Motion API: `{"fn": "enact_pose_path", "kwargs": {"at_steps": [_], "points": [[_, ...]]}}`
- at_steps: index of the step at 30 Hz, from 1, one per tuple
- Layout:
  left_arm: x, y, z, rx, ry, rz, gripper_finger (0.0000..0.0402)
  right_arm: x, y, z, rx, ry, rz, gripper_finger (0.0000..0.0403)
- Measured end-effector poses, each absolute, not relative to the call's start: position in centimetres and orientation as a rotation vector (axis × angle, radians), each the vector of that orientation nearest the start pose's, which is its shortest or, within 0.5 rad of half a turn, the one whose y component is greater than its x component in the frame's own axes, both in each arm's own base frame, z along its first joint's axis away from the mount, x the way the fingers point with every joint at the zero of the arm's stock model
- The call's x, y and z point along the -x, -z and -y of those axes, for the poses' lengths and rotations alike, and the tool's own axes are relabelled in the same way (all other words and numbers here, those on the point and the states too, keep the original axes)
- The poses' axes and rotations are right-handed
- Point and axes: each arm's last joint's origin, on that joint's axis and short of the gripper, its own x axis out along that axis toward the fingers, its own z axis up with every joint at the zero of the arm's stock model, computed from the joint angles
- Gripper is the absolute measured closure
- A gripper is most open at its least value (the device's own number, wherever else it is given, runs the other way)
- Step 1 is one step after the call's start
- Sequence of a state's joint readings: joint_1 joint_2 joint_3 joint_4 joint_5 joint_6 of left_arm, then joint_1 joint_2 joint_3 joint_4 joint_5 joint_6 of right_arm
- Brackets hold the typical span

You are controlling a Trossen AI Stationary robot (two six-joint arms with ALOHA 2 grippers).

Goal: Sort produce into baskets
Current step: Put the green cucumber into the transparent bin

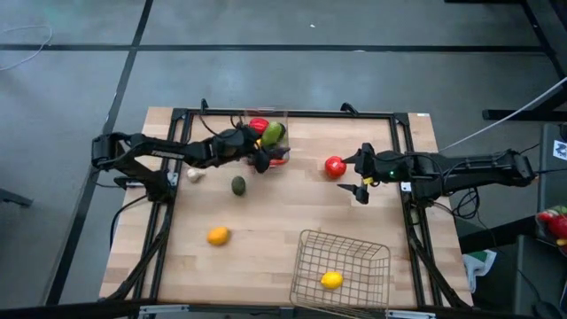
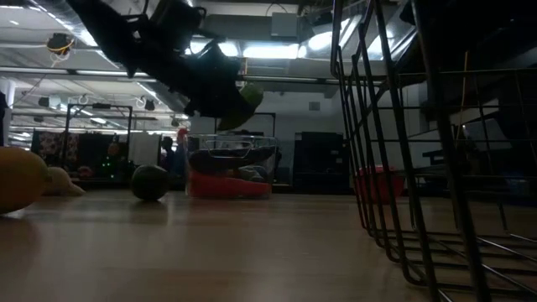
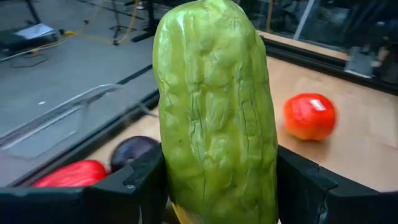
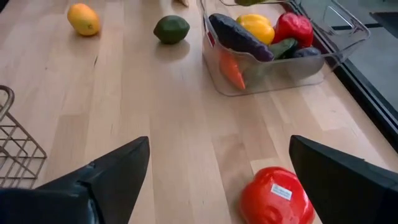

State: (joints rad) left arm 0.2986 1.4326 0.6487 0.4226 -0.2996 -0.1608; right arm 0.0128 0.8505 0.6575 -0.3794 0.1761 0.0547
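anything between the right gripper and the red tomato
Nothing. In the right wrist view the right gripper is open, and only bare table separates its fingers from the red tomato.

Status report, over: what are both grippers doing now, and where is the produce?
Left gripper shut on green vegetable, above clear bin. Right gripper open beside red tomato. Wire basket holds one lemon. Nothing in the way.

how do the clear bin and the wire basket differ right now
The clear plastic bin has solid see-through walls; the wire basket is open metal mesh. The bin holds several pieces of produce, the basket only one yellow fruit. The bin sits at the table's far edge, the basket at the near edge. Both rest on the table.
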Motion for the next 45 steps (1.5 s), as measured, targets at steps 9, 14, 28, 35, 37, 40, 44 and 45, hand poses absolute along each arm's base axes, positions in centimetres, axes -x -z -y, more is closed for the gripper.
{"fn": "enact_pose_path", "kwargs": {"at_steps": [9,14,28,35,37,40,44,45], "points": [[-25.9,-18.9,-11.5,0.169,-0.712,-0.456,0.0176,-17.9,-26.1,0.3,0.002,0.174,-0.575,0.0020],[-25.5,-18.5,-11.8,0.175,-0.726,-0.499,0.0176,-17.9,-26.1,0.3,0.002,0.174,-0.575,0.0020],[-25.2,-18.5,-12.5,0.249,-0.773,-0.471,0.0128,-17.9,-26.1,0.3,0.002,0.174,-0.574,0.0020],[-25.0,-18.5,-13.0,0.298,-0.803,-0.449,0.0119,-17.9,-26.1,0.3,0.002,0.174,-0.575,0.0020],[-24.9,-18.5,-13.1,0.284,-0.802,-0.451,0.0119,-17.9,-26.1,0.3,0.002,0.174,-0.576,0.0020],[-25.0,-18.7,-13.1,0.280,-0.799,-0.438,0.0119,-17.9,-26.0,0.3,0.002,0.174,-0.578,0.0020],[-25.2,-19.1,-13.2,0.264,-0.792,-0.394,0.0119,-17.9,-26.0,0.3,0.003,0.174,-0.583,0.0020],[-25.3,-19.2,-13.2,0.257,-0.790,-0.380,0.0119,-17.9,-26.0,0.3,0.003,0.174,-0.582,0.0020]]}}
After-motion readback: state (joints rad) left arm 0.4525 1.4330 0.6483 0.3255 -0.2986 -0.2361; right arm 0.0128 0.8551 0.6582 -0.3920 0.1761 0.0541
